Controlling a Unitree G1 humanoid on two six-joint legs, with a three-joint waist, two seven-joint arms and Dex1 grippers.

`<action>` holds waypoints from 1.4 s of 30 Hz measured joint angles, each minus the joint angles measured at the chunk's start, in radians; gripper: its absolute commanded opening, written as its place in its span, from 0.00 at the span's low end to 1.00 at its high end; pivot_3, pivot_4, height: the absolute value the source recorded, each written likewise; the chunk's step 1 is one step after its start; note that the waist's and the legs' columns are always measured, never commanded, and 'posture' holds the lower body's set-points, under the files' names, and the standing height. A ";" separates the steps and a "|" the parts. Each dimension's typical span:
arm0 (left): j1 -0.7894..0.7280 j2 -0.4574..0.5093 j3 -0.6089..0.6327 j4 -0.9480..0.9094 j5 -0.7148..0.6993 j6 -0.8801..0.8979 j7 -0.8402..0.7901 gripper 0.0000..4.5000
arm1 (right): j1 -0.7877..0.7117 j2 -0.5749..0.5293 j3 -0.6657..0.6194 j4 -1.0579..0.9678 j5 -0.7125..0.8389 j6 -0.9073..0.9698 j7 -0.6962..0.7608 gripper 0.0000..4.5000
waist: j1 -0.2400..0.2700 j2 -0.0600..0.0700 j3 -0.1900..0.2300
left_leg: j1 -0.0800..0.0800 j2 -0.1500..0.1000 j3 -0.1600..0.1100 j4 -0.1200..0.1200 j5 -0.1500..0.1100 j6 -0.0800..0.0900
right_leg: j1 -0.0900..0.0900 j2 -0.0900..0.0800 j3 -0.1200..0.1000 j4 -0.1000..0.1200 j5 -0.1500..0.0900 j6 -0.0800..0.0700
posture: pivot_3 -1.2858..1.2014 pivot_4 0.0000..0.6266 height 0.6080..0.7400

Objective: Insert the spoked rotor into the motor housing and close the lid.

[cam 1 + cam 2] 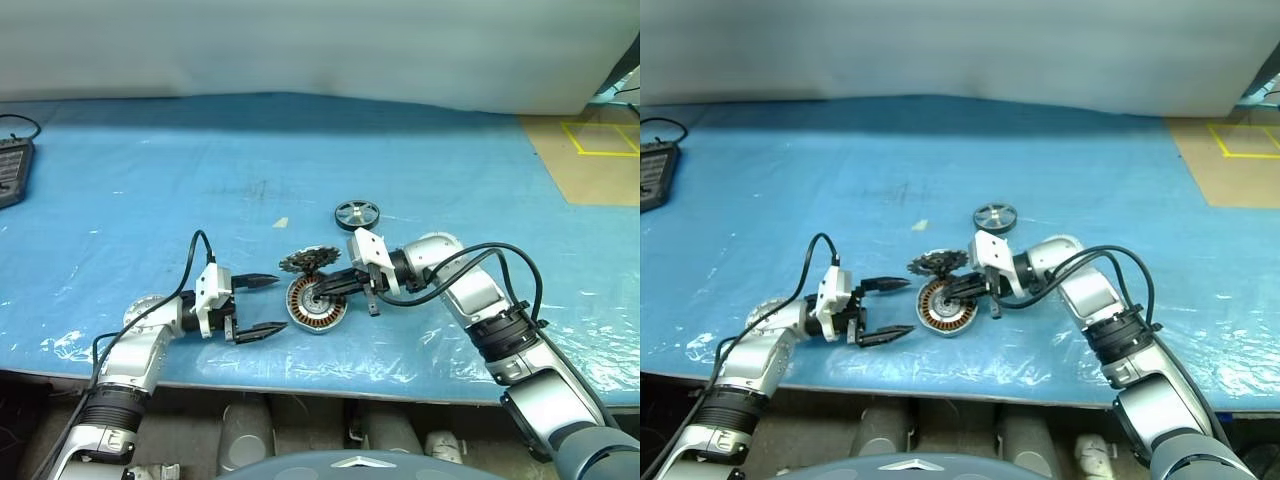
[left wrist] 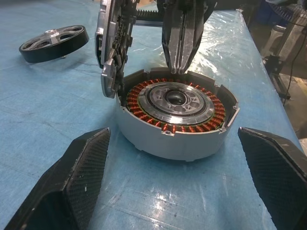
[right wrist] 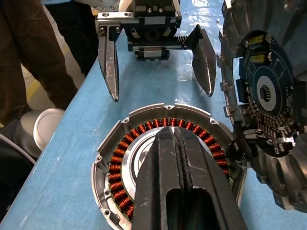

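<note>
The motor housing [image 1: 316,304] sits on the blue table cover, its copper windings [image 2: 144,108] exposed. The toothed lid [image 1: 309,262] stands upright at the housing's far edge, hinged open, with its circuit side [image 3: 268,96] showing. The spoked rotor [image 1: 357,214] lies flat on the cover beyond them, apart from both grippers. My right gripper [image 1: 320,293] is shut with nothing in it, and its fingers [image 3: 180,187] reach over the housing's open top. My left gripper [image 1: 281,302] stands open just left of the housing, level and pointing at it, its fingers [image 2: 76,182] not touching it.
A black device with a cable [image 1: 12,168] lies at the table's far left edge. A small white scrap [image 1: 282,222] rests on the cover behind the lid. Yellow tape marks [image 1: 600,138] a brown patch of the table top at the right. A person in dark clothing [image 3: 29,57] stands by the table.
</note>
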 measured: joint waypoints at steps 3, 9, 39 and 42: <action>0.001 0.000 0.000 -0.003 0.000 0.001 0.001 1.00 | -0.006 0.000 0.001 0.001 -0.009 -0.010 0.000 0.01 | 0.000 0.000 0.000 | 0.000 0.000 0.000 0.000 0.000 0.000 | 0.000 0.000 0.000 0.000 0.000 0.000 | 0.52 0.24 1.00; 0.002 0.000 0.000 -0.006 0.000 0.018 0.010 1.00 | -0.014 0.009 0.003 0.017 -0.021 -0.024 0.000 0.01 | 0.000 0.000 0.000 | 0.000 0.000 0.000 0.000 0.000 0.000 | 0.000 0.000 0.000 0.000 0.000 0.000 | 0.52 0.24 1.00; 0.007 0.007 -0.009 -0.011 0.000 0.012 0.018 1.00 | -0.037 -0.039 0.106 0.019 -0.212 -0.217 -0.056 0.01 | 0.000 0.000 0.000 | 0.008 0.000 0.000 0.001 0.000 0.000 | 0.008 0.000 0.001 0.001 0.000 0.000 | 0.52 0.24 1.00; 0.008 0.007 -0.010 -0.019 0.000 0.014 0.019 1.00 | -0.037 -0.041 0.105 0.019 -0.208 -0.209 -0.058 0.01 | 0.000 0.000 0.000 | 0.010 0.000 0.000 0.000 0.000 0.000 | 0.010 0.000 0.001 0.001 0.000 0.000 | 0.52 0.24 1.00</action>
